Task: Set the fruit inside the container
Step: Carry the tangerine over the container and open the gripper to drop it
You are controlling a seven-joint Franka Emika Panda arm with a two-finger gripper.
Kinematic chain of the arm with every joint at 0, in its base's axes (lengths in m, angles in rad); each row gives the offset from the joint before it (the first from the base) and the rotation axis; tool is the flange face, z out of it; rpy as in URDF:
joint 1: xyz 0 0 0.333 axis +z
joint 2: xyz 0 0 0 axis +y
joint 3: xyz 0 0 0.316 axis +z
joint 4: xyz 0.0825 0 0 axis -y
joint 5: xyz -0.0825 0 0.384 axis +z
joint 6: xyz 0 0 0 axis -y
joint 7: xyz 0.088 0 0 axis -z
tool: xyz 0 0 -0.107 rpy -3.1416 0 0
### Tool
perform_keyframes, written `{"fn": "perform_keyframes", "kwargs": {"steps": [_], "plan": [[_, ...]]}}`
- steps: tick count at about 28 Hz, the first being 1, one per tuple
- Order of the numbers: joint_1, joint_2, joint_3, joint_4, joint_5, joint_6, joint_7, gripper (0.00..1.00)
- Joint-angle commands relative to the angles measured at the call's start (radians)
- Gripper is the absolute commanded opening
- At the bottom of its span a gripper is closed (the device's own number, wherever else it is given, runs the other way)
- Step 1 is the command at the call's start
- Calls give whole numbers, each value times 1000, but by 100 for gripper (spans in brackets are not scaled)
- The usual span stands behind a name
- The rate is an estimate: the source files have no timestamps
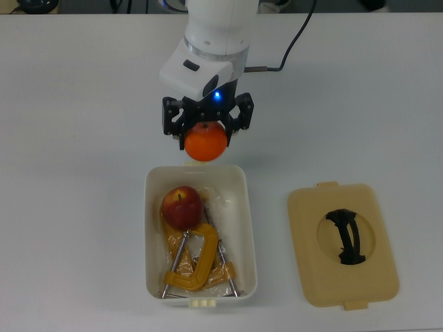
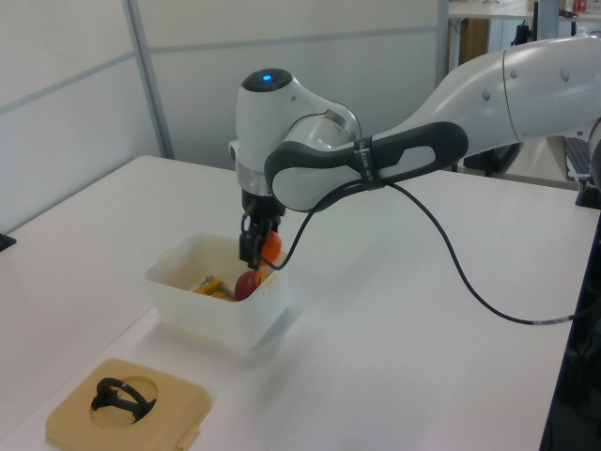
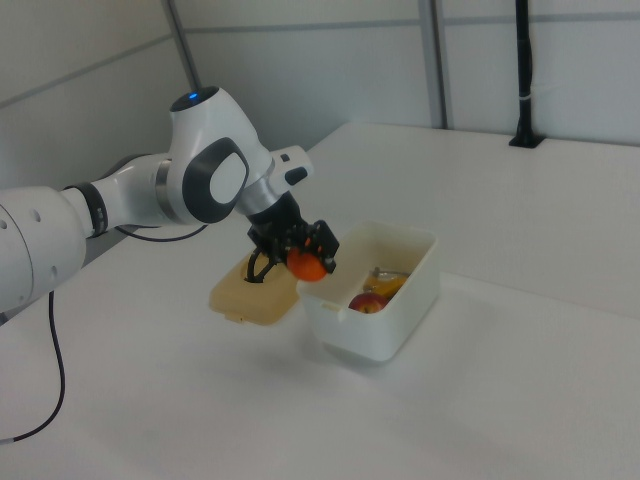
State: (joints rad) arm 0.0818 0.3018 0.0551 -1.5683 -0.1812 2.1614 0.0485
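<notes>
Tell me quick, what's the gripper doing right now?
Gripper: closed on the orange, held in the air by the container's near end.

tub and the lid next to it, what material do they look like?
Tub: looks like white plastic with a smooth finish, going by its thin walls and rounded molded corners. Lid: likely tan plastic, matte, with molded tabs and a recessed black handle.
</notes>
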Motion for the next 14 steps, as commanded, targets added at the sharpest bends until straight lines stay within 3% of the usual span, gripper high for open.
{"fn": "perform_keyframes", "kwargs": {"steps": [1, 7, 9, 10, 12, 14], "plan": [[3, 54, -6, 7, -17, 199, 111, 32], [1, 109, -26, 8, -24, 299, 188, 41], [0, 115, -29, 8, -24, 301, 195, 52], [-2, 115, -31, 8, -23, 301, 195, 63], [-8, 115, -35, 7, -17, 298, 201, 100], [-8, 111, -37, 8, -21, 292, 212, 100]]}}
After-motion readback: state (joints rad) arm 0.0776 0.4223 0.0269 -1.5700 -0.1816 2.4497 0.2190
